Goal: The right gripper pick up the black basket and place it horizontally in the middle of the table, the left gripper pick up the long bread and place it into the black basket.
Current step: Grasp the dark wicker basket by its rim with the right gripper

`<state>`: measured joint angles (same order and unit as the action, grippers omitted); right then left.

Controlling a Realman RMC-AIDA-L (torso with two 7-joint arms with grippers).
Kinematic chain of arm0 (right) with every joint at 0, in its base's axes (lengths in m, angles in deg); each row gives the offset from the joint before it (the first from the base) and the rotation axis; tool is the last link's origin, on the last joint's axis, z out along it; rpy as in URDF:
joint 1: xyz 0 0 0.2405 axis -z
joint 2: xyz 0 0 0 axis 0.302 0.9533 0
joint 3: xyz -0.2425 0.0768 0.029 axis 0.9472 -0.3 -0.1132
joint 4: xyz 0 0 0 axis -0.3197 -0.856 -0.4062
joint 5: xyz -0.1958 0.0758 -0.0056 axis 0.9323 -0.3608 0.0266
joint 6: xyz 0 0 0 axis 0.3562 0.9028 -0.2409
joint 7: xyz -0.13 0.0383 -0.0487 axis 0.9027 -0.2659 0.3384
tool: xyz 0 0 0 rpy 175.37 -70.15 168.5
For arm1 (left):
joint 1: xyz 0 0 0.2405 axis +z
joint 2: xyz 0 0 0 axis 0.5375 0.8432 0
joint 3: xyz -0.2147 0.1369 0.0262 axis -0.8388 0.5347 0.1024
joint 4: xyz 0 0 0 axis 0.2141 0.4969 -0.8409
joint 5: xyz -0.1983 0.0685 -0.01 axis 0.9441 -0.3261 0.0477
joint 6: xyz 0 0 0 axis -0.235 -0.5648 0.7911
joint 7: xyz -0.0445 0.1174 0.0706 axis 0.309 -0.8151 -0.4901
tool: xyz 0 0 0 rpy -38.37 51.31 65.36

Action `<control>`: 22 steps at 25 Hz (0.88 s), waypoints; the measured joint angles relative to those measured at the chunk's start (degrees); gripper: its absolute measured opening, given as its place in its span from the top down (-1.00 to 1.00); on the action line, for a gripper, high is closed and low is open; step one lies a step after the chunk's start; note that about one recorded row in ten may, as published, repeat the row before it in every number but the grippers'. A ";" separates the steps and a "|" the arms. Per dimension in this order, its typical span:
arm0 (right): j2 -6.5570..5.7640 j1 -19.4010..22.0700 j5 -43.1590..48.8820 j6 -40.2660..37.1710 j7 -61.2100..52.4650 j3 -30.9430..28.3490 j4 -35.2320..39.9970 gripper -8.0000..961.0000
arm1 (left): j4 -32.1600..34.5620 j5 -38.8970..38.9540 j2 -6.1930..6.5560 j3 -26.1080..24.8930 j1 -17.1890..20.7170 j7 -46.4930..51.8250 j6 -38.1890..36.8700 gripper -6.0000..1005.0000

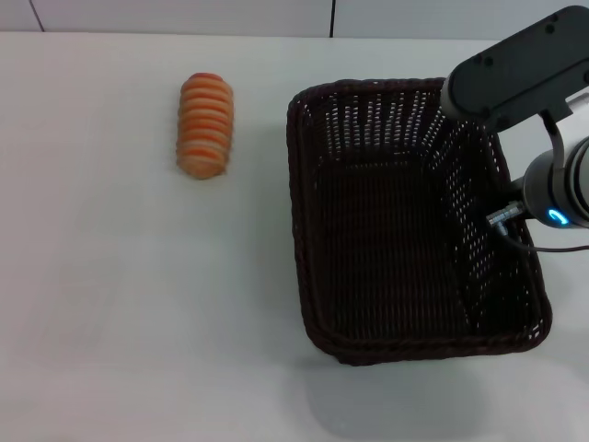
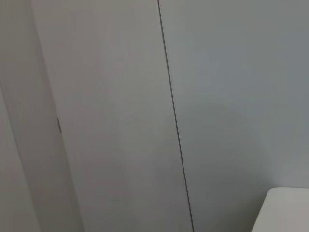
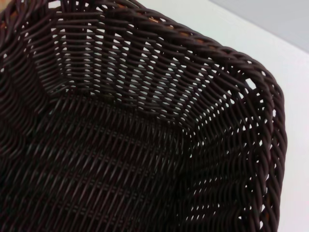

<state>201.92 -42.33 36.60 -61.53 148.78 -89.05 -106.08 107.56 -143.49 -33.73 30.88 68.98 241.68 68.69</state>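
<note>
Head view: The black basket (image 1: 405, 221) occupies the centre-right of the frame, resting on the white bench (image 1: 110, 304) with its open side up. The right arm enters from the upper right of the frame and reaches over the basket's right wall. The right gripper (image 1: 504, 214) is placed at that wall, beside the joint with the blue ring light; its fingers are hidden, so whether it is open or closed on the rim cannot be determined. The long bread (image 1: 205, 124) lies on the bench in the upper left of the frame, well apart from the basket and untouched. The left gripper is not visible.

Left wrist view: Only pale wall panels and a white corner at the lower right of the frame appear. The left arm is judged to be parked away from the work.

Right wrist view: The woven interior and braided rim of the basket (image 3: 145, 121) fill the frame. No fingers are visible.

Progress: Basket placement is in hand, and completion cannot be confirmed. The bread transfer has not begun.
</note>
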 joint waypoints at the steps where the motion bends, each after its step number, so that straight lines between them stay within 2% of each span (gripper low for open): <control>1: -0.25 0.17 0.44 0.43 0.03 0.48 -0.02 0.33 | 0.11 0.00 0.00 0.00 0.08 0.00 0.00 -0.71; 2: -1.31 0.62 0.63 1.94 0.09 1.63 -0.50 0.33 | 0.29 0.00 -0.01 -0.01 0.19 0.00 0.00 -0.71; 3: -1.31 0.62 0.63 1.94 0.09 1.63 -0.50 0.33 | 0.29 0.00 -0.01 -0.01 0.19 0.00 0.00 -0.71; 4: -2.75 1.42 0.52 4.64 0.10 2.61 -1.67 0.33 | 0.89 0.00 -0.10 -0.16 0.54 -0.05 0.00 -0.71; 5: -2.75 1.42 0.52 4.64 0.10 2.61 -1.67 0.33 | 1.01 0.00 -0.11 -0.18 0.61 -0.06 -0.01 -0.71; 6: -3.48 1.89 0.31 6.10 0.11 2.98 -2.33 0.33 | 1.26 0.00 -0.14 -0.25 0.73 -0.07 -0.03 -0.71; 7: -4.94 2.55 -0.57 9.38 0.14 3.36 -3.37 0.33 | 1.54 0.00 -0.16 -0.27 0.87 -0.07 -0.06 -0.71; 8: -4.94 2.55 -0.57 9.38 0.14 3.36 -3.37 0.33 | 1.54 0.00 -0.16 -0.27 0.87 -0.07 -0.06 -0.71; 9: -5.77 2.73 -1.40 11.14 0.16 3.45 -3.63 0.33 | 2.08 0.00 -0.17 -0.29 1.15 -0.08 -0.09 -0.71; 11: -7.76 2.71 -4.23 14.51 0.18 3.47 -3.64 0.33 | 2.49 0.00 -0.20 -0.36 1.34 -0.09 -0.11 -0.71; 12: -10.10 2.02 -8.27 17.97 0.19 3.58 -2.78 0.34 | 2.49 0.00 -0.20 -0.36 1.34 -0.09 -0.11 -0.71; 13: -10.10 2.02 -8.27 17.97 0.19 3.58 -2.78 0.34 | 2.79 0.00 -0.23 -0.50 1.46 -0.09 -0.12 -0.71; 14: -12.09 0.75 -12.16 20.64 0.19 3.75 -1.37 0.34 | 2.79 0.00 -0.23 -0.50 1.46 -0.09 -0.12 -0.71; 15: -12.85 -0.02 -13.71 21.41 0.19 3.90 -0.68 0.34 | 3.11 0.04 -0.27 -0.90 1.55 -0.07 -0.28 -0.71; 16: -12.85 -0.02 -13.71 21.41 0.19 3.90 -0.68 0.36 | 3.11 0.04 -0.27 -0.90 1.55 -0.07 -0.28 -0.71; 17: -13.93 -1.48 -15.57 22.09 0.21 4.31 0.23 0.38 | 3.28 0.11 -0.27 -1.12 1.58 0.02 -0.49 -0.71; 21: -14.88 -2.87 -16.40 22.57 0.26 4.65 0.51 0.47 | 4.01 0.41 -0.34 -1.34 1.67 0.01 -1.83 -0.71; 22: -15.66 -3.71 -17.53 23.28 0.29 4.66 0.56 0.50 | 4.16 0.41 -0.35 -1.41 1.68 -0.06 -2.27 -0.71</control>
<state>186.26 -46.04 19.07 -38.25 149.07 -84.40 -105.51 111.72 -143.08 -34.08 29.46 70.66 241.63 66.42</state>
